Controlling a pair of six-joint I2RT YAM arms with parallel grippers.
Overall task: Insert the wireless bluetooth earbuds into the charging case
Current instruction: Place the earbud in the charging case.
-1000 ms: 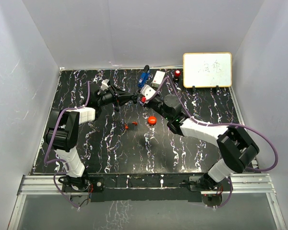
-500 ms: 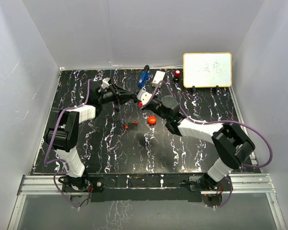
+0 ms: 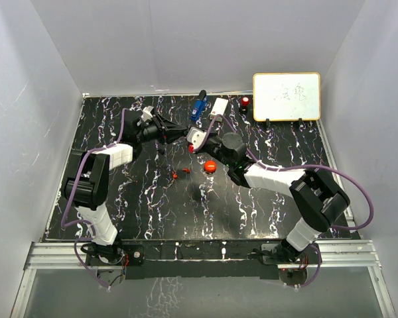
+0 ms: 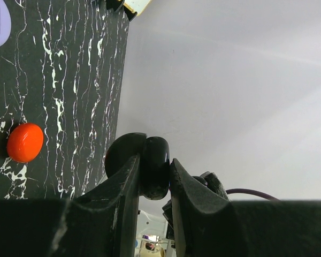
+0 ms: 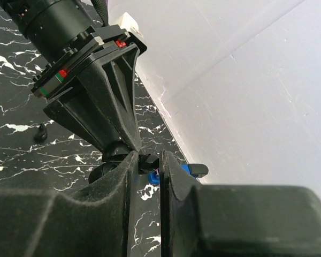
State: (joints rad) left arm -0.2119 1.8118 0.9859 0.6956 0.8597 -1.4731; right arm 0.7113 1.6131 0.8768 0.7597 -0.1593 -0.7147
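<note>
Under white walls (image 3: 205, 46), black white-veined marble table (image 3: 152, 205). I'm easing right gripper (image 5: 145, 156), fingers closed on small black earbud, toward 9 o'clock, now meeting glossy black rounded charging case (image 4: 156, 160) pinched in left gripper (image 4: 154, 170). Other tiny black bean-shaped earbud lying on table at left, still awaiting insertion.

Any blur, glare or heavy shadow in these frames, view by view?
Top view: sharp, evenly lit, soft arm shadows on the table. Left wrist: glints on the glossy case and red puck. Right wrist: own jaws dark, soft; left gripper beyond crisp.

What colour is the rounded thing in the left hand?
The rounded thing in the left hand is glossy black; left wrist view shows it best.
</note>
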